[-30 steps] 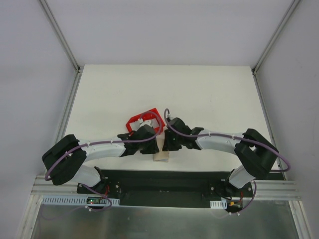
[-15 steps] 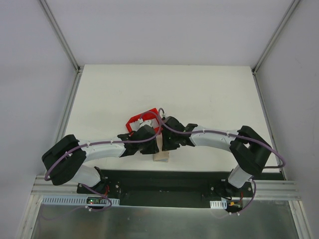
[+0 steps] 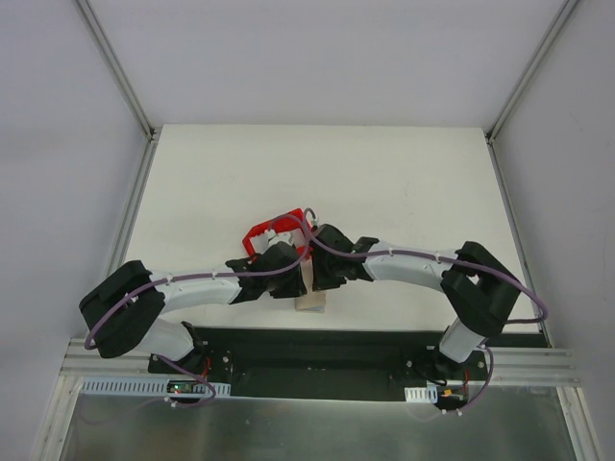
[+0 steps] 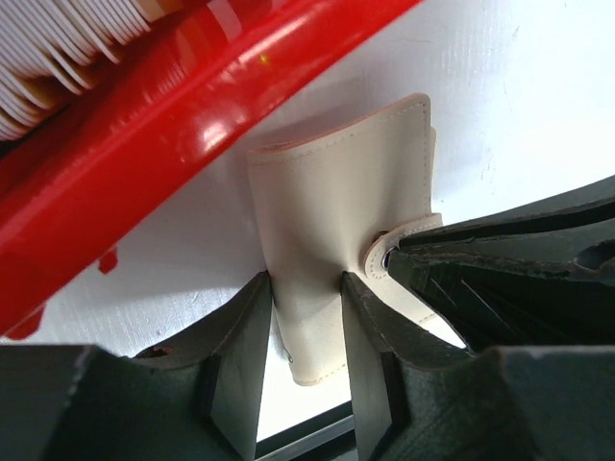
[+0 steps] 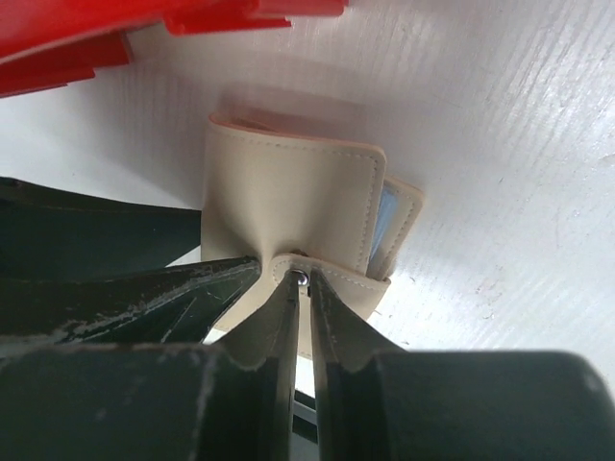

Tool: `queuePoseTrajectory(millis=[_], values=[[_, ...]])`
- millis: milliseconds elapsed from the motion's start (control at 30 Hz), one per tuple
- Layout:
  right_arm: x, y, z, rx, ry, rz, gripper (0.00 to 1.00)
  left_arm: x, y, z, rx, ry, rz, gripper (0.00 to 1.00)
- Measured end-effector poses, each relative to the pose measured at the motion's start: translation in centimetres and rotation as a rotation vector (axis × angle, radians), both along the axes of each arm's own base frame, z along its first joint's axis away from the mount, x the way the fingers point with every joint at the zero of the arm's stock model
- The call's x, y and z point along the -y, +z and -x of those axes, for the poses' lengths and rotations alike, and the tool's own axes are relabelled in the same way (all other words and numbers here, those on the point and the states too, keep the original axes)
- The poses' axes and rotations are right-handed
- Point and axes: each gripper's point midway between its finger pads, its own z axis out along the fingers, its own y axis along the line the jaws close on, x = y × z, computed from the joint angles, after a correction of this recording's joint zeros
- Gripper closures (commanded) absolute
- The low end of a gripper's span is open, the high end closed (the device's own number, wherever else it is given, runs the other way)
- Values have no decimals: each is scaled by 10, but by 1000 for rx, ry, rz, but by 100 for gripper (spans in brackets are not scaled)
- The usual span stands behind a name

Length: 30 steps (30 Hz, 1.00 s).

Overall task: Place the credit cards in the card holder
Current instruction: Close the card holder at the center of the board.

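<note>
The tan card holder lies flat on the white table beside the red bin; it also shows in the top view. My left gripper is partly open over its folded body, one finger at its edge and one over its face. My right gripper is shut on the card holder's snap tab, with the round stud between its tips. The holder is slightly parted, and its pale blue lining shows. Several whitish credit cards stand in the red bin. In the top view both grippers meet over the holder.
The red plastic bin lies just beyond the card holder, its wall close to my left fingers; it shows in the top view. The black base plate runs along the table's near edge just in front of the holder.
My right gripper has turned a little and stayed at the card holder. My left gripper has kept its place.
</note>
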Motion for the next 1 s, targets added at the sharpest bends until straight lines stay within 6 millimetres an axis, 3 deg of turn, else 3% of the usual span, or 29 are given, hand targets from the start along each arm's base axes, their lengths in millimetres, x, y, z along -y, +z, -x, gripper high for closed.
queuePoseTrajectory(millis=[300, 667, 1000], values=[[3, 3, 0, 75, -22, -121, 84, -4, 5, 1, 45, -27, -29, 61], [12, 4, -9, 130, -82, -143, 84, 0, 35, -32, 156, -20, -40, 60], [27, 7, -13, 170, -120, -145, 82, -1, 11, -30, 104, -60, -104, 62]])
